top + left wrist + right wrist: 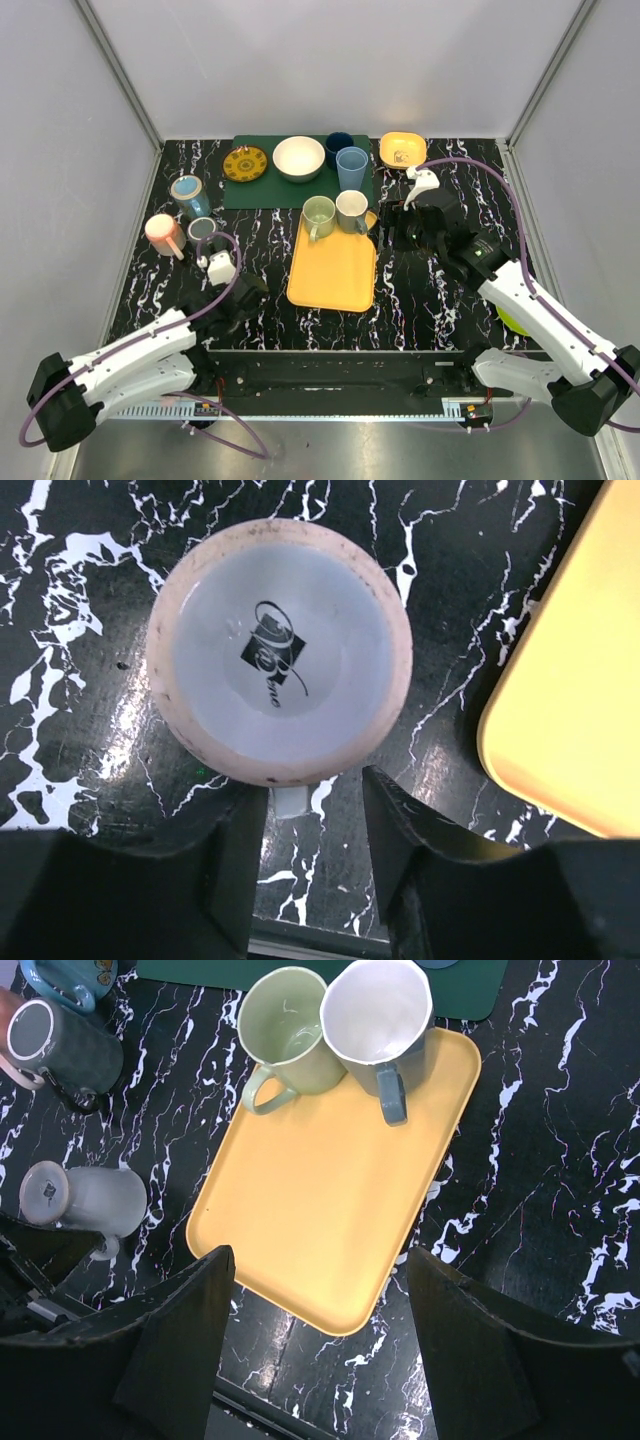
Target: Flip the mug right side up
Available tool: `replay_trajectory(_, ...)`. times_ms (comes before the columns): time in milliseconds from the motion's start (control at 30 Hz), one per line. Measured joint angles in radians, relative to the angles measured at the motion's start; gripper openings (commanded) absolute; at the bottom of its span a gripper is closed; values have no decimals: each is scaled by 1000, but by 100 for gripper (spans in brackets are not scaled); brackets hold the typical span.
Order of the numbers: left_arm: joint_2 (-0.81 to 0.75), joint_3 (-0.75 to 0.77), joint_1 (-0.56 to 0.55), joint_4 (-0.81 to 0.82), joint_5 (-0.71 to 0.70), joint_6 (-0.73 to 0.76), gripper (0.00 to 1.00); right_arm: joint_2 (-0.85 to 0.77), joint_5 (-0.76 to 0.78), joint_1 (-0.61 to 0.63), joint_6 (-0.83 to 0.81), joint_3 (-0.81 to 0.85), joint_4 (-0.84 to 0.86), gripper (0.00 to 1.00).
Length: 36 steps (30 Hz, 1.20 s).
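Note:
A frosted pale mug (pixel 280 650) stands upside down on the black marble table, its base with a dark logo facing up. It also shows in the right wrist view (pixel 85 1200), left of the tray. In the top view my left wrist hides it. My left gripper (pixel 315 790) is open and empty at the mug's near side. The mug's handle (pixel 287 800) shows between the fingertips, close to the left finger (pixel 235 850). In the top view the left gripper (pixel 235 290) is left of the tray. My right gripper (pixel 320 1260) is wide open and empty beside the tray's far right corner, as seen from the top (pixel 400 228).
A yellow tray (pixel 335 275) holds an upright green mug (pixel 318 214) and a white mug (pixel 351 210). A dark grey mug (pixel 203 230), a pink mug (pixel 162 234) and a blue mug (pixel 187 191) stand at left. A green mat (pixel 250 190) at the back carries a bowl, a plate and cups.

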Motion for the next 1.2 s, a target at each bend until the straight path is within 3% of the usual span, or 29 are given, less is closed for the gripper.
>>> replay_trajectory(233,34,-2,49,23,6,8,31,-9,-11,0,3,-2,3,75)
replay_trajectory(400,30,-16,70,37,8,16,8,-11,-16,0,4,-10,6,75)
replay_trajectory(500,26,-18,77,47,10,23,0,-11,-17,0,7,-16,8,75)
replay_trajectory(733,11,-22,84,53,23,37,0,-14,-20,0,17,-35,11,75)
replay_trajectory(900,-185,-80,87,117,110,87,0,-48,-60,0,32,-50,17,75)
replay_trajectory(1033,-338,-95,87,242,198,130,0,-99,-126,0,58,-71,42,75)
replay_trajectory(1200,-369,-97,87,497,293,143,0,-159,-293,0,158,-172,180,74)
